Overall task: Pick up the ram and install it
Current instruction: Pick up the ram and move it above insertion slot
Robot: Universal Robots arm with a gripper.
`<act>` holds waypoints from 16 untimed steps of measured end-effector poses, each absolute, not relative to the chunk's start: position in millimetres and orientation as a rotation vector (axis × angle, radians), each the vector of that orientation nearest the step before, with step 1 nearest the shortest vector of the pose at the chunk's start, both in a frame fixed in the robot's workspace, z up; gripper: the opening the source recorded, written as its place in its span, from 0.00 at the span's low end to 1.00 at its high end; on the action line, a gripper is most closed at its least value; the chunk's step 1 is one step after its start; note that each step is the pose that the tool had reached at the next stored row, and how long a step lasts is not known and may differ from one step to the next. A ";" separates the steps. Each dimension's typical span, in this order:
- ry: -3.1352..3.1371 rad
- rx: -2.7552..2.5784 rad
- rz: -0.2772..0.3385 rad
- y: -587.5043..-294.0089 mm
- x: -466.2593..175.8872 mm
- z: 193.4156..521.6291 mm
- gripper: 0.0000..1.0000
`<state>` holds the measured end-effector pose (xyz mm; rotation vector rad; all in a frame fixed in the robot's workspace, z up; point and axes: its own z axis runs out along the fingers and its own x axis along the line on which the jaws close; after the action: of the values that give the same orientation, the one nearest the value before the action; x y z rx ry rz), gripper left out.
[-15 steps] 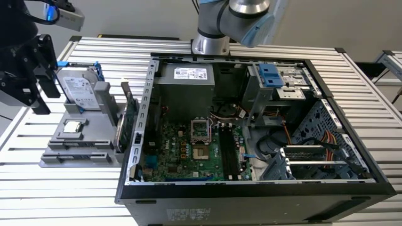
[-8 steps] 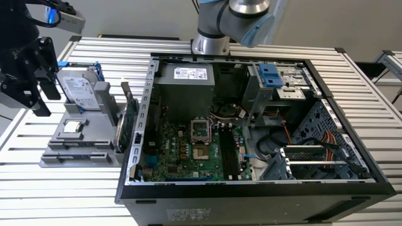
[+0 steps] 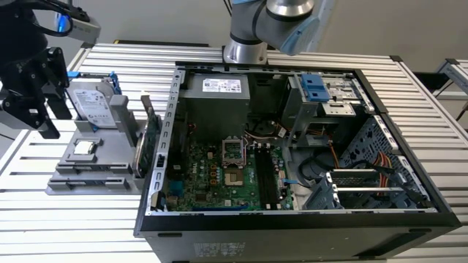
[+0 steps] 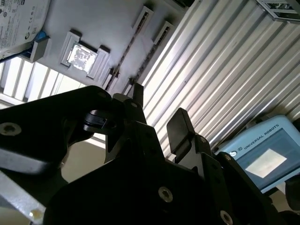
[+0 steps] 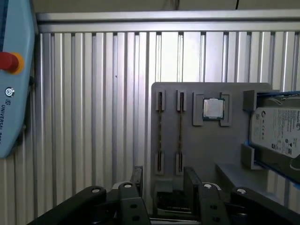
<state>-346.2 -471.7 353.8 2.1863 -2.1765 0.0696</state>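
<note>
Two ram sticks (image 5: 160,124) (image 5: 180,124) stand edge-on in slots of a grey holder tray (image 5: 220,145); in the second wrist view they (image 4: 126,51) are thin dark lines. My gripper (image 5: 164,180) hovers above the tray's near end, open, with nothing between its fingers (image 5: 137,176). In the exterior view the black gripper (image 3: 50,123) hangs at the far left, beside the tray (image 3: 66,183). The second wrist view has the gripper (image 4: 159,112) well above the slatted table.
The tray also holds a hard drive (image 3: 95,107), a square silver chip (image 3: 85,147) and an upright green card (image 3: 150,139). An open computer case (image 3: 168,109) with a motherboard (image 3: 219,170) lies at the exterior view's right. A blue teach pendant (image 5: 14,79) rests on the table.
</note>
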 end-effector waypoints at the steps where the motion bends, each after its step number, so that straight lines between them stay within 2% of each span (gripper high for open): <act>1: -2.176 2.186 0.071 -471.7 -346.2 353.0 1.00; 16: -2.158 2.168 0.107 -471.4 -346.3 341.8 1.00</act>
<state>-346.3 -471.4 341.8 2.1675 -2.1582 0.1074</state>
